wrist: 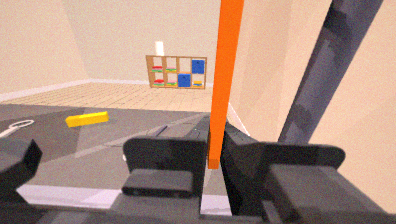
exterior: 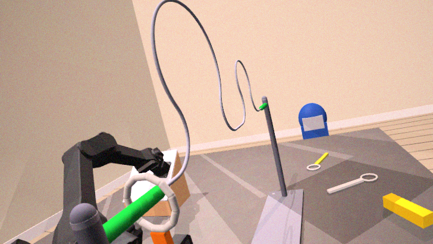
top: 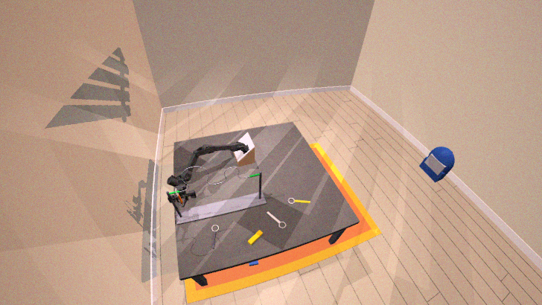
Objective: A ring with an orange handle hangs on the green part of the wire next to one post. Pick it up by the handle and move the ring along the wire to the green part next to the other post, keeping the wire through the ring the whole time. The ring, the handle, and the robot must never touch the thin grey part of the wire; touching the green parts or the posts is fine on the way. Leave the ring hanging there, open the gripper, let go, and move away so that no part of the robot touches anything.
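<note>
Wrist view first: the gripper (wrist: 215,147) is seen closed on the lower end of the orange handle (wrist: 226,70), the two jaws pressed against its sides so that the bar stands upright between them. The hold is taken low on the handle, probably so that the ring above is kept well away from the robot's own parts and can be steered from below. Just beside it, to the right, the near post (wrist: 320,75) rises at a slant across the picture.

From the exterior view, the ring (exterior: 150,201) is shown around the green sleeve (exterior: 134,209) next to the near post, with the sleeve passing through its opening. Whether the ring rests on the sleeve or is lifted slightly off it cannot be told. This green part is the permitted contact zone, which explains why the ring may touch it.

Beyond the sleeve the thin grey wire (exterior: 181,121) climbs into a tall loop, dips, and rises into a smaller loop before the far green part (exterior: 263,106) at the far post (exterior: 274,145). The whole traverse is judged to remain ahead.

Farther off on the bench (exterior: 348,145), a yellow block (exterior: 407,209) and two spare rings with handles lie well apart from the wire and play no part.
</note>
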Robot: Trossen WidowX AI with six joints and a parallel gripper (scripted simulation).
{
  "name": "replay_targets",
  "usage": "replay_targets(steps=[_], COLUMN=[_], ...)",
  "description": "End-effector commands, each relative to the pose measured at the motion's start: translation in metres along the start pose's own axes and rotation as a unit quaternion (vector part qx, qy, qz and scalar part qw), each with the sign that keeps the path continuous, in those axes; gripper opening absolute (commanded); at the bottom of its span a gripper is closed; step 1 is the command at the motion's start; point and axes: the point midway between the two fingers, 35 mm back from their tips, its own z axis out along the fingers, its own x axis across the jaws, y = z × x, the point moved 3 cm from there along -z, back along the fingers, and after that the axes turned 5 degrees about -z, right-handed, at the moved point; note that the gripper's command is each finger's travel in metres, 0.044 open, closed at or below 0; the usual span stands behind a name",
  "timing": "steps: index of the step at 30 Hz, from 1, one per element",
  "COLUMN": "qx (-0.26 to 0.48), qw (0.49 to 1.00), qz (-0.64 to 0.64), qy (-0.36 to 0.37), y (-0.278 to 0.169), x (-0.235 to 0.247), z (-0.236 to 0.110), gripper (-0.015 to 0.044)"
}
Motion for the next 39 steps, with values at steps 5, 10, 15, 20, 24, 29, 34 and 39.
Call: replay_targets(steps=[5, 10, 15, 20, 24, 29, 34, 39], qx=[0.000, 0.000, 0.000, 0.000, 0.000, 0.016, 0.063, 0.105], qw=[1.000, 1.000, 1.000, 1.000, 1.000, 1.000, 0.998, 0.994], qz=[-0.002, -0.002, -0.002, -0.002, -0.002, -0.002, -0.001, -0.001], qy=[-0.001, -0.001, -0.001, -0.001, -0.001, 0.000, 0.004, 0.008], y=[0.003, 0.003, 0.003, 0.003, 0.003, 0.004, 0.009, 0.014], x=[0.000, 0.000, 0.000, 0.000, 0.000, 0.001, 0.006, 0.010], z=[0.000, 0.000, 0.000, 0.000, 0.000, -0.004, -0.015, -0.025], gripper=[-0.0150, -0.0150, -0.0150, -0.0150, -0.0150, -0.0150, -0.0150, -0.0150])
